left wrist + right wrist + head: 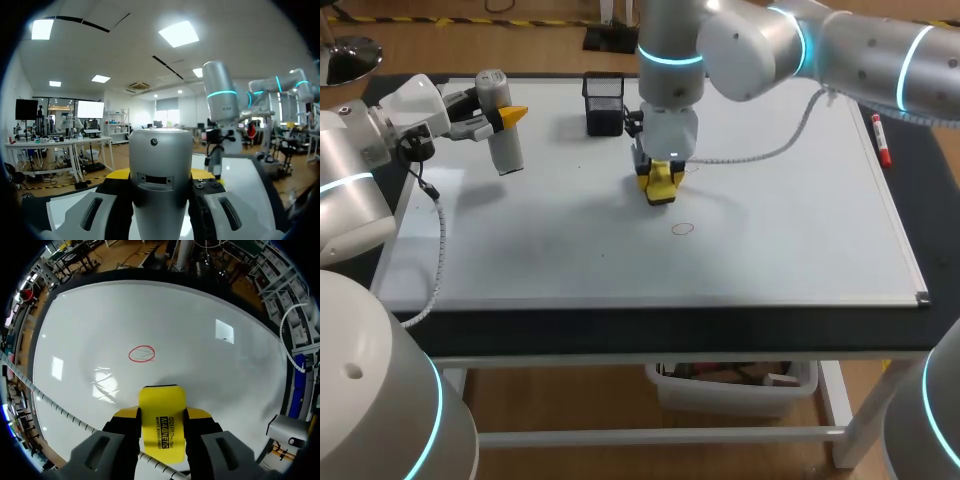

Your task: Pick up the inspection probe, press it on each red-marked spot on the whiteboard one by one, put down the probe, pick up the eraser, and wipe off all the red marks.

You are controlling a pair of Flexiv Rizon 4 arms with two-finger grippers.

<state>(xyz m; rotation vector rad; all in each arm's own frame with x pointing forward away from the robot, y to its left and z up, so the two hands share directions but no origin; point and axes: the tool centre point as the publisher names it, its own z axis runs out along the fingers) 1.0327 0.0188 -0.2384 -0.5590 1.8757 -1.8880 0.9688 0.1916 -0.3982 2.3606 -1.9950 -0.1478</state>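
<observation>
Head view: black mesh holder (604, 103) stands at the rear of the whiteboard (800, 250), just beside the right gripper (660, 176) on its left-rear side; can't tell what is inside it. Red marker (882, 140) lies on the dark table strip off the board's right edge, well apart from both arms. A coiled cable (775, 150) drapes from the right arm across the board behind the gripper, and another coiled cable (440, 250) hangs along the left edge. Right gripper points down and is clamped on the yellow eraser (662, 190) from both sides, low at the board near its middle; contact with the surface is unclear. One red mark (682, 228), a small circle, sits near the eraser on its front side, not touching. Right wrist view confirms this: eraser (161, 400) sits between the yellow fingertips (125, 413) and the red mark (141, 354) is ahead of it with bare board between. Left gripper (505, 118) is over the board's left rear, closed on the grey probe (506, 150), which is roughly upright and off the surface. In the left wrist view the probe (160, 150) fills the gap between the fingers (95, 212).
</observation>
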